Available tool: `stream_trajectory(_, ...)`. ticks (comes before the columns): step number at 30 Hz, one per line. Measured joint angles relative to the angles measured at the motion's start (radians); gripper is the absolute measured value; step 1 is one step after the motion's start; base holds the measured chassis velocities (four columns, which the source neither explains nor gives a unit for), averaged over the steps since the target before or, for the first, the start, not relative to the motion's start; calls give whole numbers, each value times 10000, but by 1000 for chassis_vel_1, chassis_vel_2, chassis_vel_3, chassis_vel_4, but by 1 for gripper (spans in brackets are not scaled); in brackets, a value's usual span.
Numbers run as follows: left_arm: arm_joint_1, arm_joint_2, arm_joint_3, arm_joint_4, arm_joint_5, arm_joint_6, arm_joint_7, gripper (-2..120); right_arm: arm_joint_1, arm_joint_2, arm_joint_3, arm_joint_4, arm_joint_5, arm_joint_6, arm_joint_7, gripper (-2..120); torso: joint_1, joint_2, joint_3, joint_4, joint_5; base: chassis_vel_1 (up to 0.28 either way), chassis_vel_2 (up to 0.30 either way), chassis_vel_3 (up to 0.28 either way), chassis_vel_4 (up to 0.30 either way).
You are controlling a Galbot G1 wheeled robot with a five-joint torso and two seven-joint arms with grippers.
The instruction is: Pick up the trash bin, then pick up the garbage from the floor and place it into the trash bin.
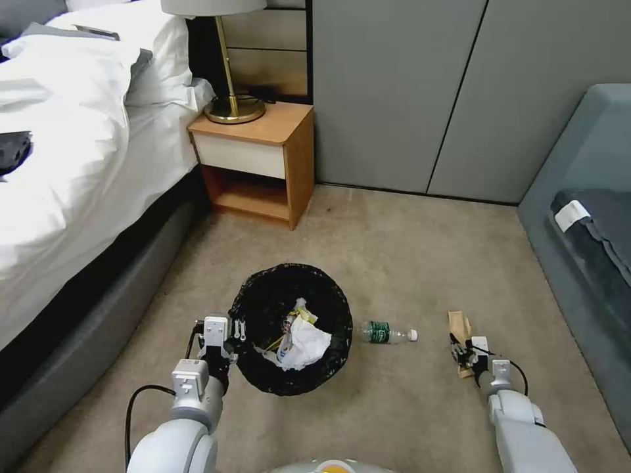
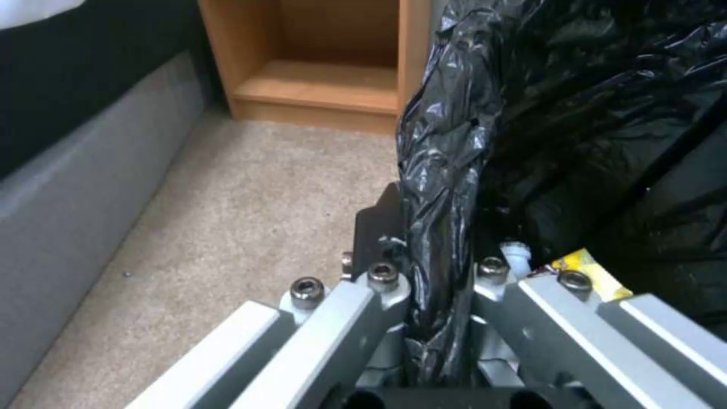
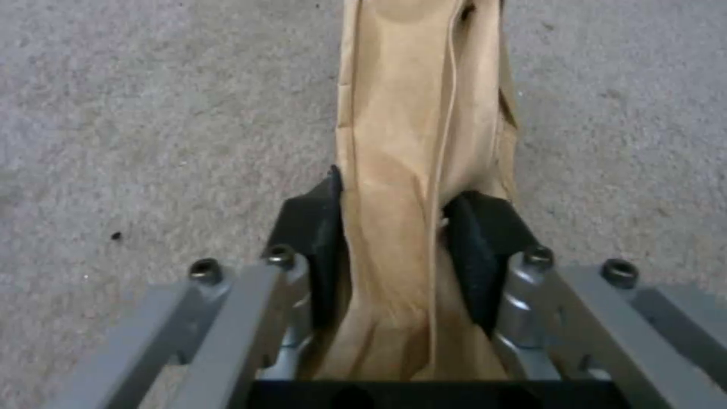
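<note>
Both grippers hold something on the carpeted floor beside a bed.

The left gripper has its fingers clamped on the black-lined rim of the trash bin, which stands mid-floor with tissue and wrappers inside. The right gripper pinches a brown paper bag lying on the floor. A green-label bottle lies between bin and bag.
</note>
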Motion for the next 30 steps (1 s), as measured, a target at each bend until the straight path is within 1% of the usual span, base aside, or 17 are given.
stream_trajectory(3,-18,-14,20,0,6,0,0,0,-73,4,2,153,61,26,0,24,0,0,1,-2,6,0,0,0,0)
stream_trajectory(4,-18,-14,20,0,6,0,0,0,-73,4,2,153,61,26,0,24,0,0,1,-2,6,0,0,0,0)
stream_trajectory(7,-49,-30,63,9,22,-3,0,0,-362,30,-200,699,411,116,172,14,1,-1,4,-10,8,0,0,0,0)
stream_trajectory(8,-49,-30,63,9,22,-3,0,0,-362,30,-200,699,411,116,172,14,1,-1,4,-10,8,0,0,0,0)
stream_trajectory(10,-65,-33,81,52,29,-12,0,0,-690,81,-493,1496,919,115,420,7,1,-1,4,-13,9,0,0,0,0)
stream_trajectory(11,-65,-33,81,52,29,-12,0,0,-690,81,-493,1496,919,115,420,7,1,-1,4,-13,9,0,0,0,0)
stream_trajectory(13,-78,-36,96,81,28,-26,1,0,-989,151,-715,2256,1222,85,757,2,0,-1,4,-9,2,0,0,0,0)
stream_trajectory(14,-78,-36,96,81,28,-26,1,0,-989,151,-715,2256,1222,85,757,2,0,-1,4,-9,2,0,0,0,0)
stream_trajectory(18,-83,-28,105,93,27,-48,4,0,-1749,297,-1154,3944,1736,-59,1223,0,1,-1,4,-8,5,0,0,0,0)
stream_trajectory(19,-83,-28,105,93,27,-48,4,0,-1749,297,-1154,3944,1736,-59,1223,0,1,-1,4,-8,5,0,0,0,0)
stream_trajectory(21,-80,-26,120,93,27,-51,6,0,-2150,336,-1336,4908,1929,-91,1307,0,1,-1,3,-6,3,0,0,0,0)
stream_trajectory(22,-80,-26,120,93,27,-51,6,0,-2150,336,-1336,4908,1929,-91,1307,0,1,-1,3,-6,3,0,0,0,0)
stream_trajectory(25,-83,-24,185,93,33,-55,9,0,-2855,343,-1624,6694,2266,-121,1347,0,1,-1,3,-6,2,0,0,0,0)
stream_trajectory(26,-83,-24,185,93,33,-55,9,0,-2855,343,-1624,6694,2266,-121,1347,0,1,-1,3,-6,2,0,0,0,0)
stream_trajectory(28,-98,-19,226,109,42,-55,12,0,-3308,329,-1833,8002,2598,8,1254,0,1,-1,3,-7,5,0,0,0,0)
stream_trajectory(29,-106,-18,243,129,54,-56,12,0,-3490,316,-1942,8696,2840,238,1020,0,1,-1,3,-8,1,0,0,0,0)
stream_trajectory(30,-106,-18,243,129,54,-56,12,0,-3490,316,-1942,8696,2840,238,1020,0,1,-1,3,-8,1,0,0,0,0)
